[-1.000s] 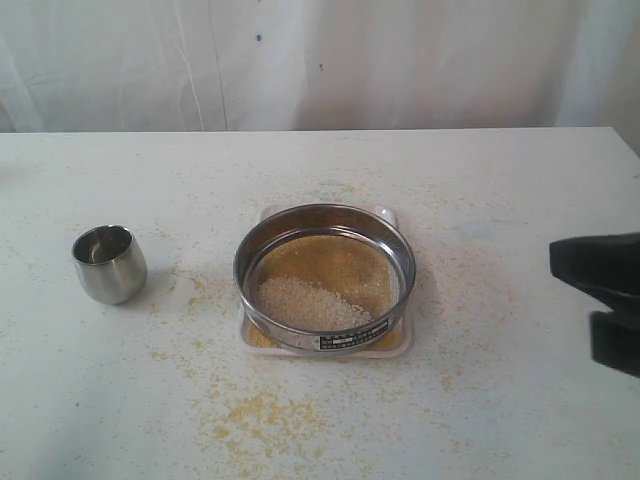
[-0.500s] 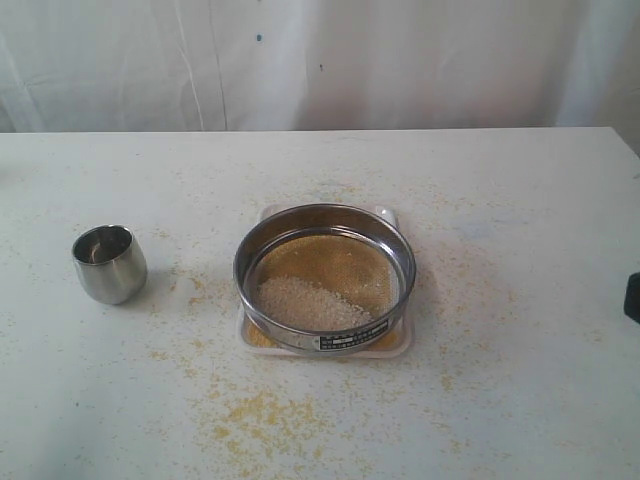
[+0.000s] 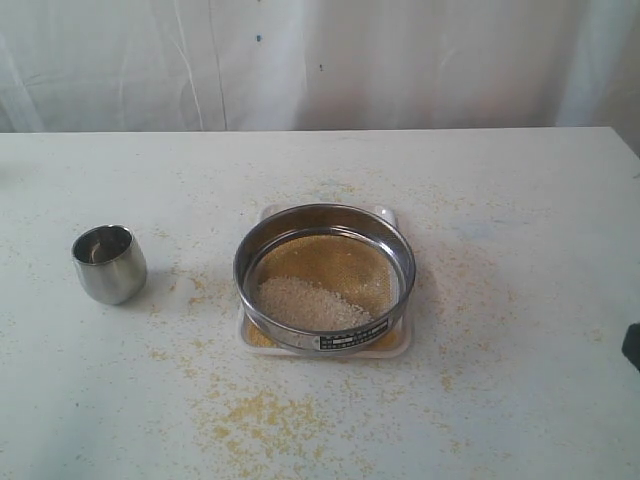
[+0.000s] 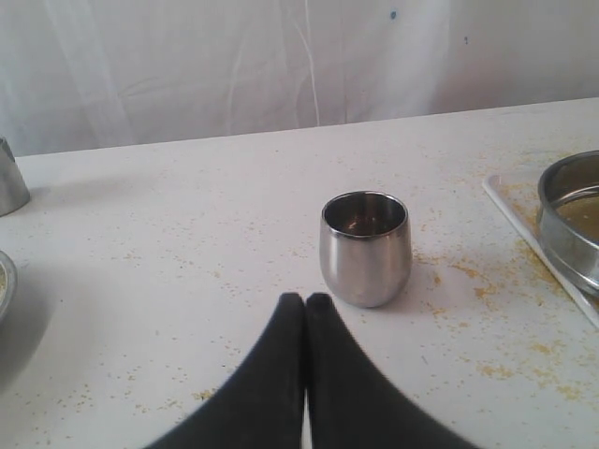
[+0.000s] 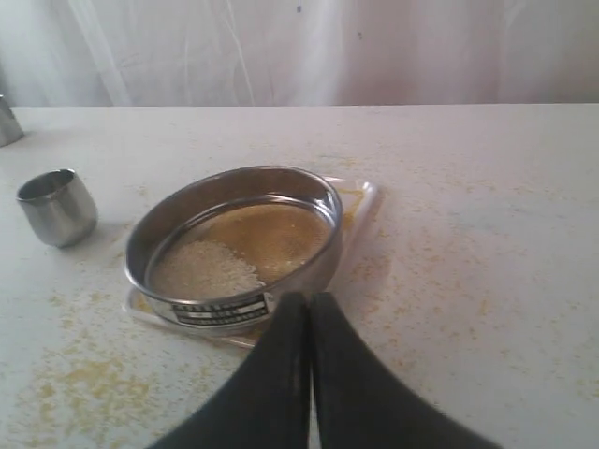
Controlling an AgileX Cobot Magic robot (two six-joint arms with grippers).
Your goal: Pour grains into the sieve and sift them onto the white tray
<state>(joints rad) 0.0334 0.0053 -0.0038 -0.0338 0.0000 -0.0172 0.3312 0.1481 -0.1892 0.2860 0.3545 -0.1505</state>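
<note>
The right gripper (image 5: 310,304) is backing away toward the table edge, pinched together and empty, like the left gripper (image 4: 305,304). The sieve (image 3: 345,262) is sitting on the white tray (image 3: 397,346) with pale grains (image 3: 308,303) inside. It's probably best withdrawing wide, without nudging it.

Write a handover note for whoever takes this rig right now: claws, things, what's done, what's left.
Left claw: shut, empty, near the steel cup, which looks empty.
Right claw: shut, empty, apart from the sieve.
Sieve sits on the white tray; whitish coarse grains lie in it, yellow fines on the tray.
Done: pouring, and seemingly sifting.
Left: probably nothing but checking; yellow meal is scattered on the table.
</note>
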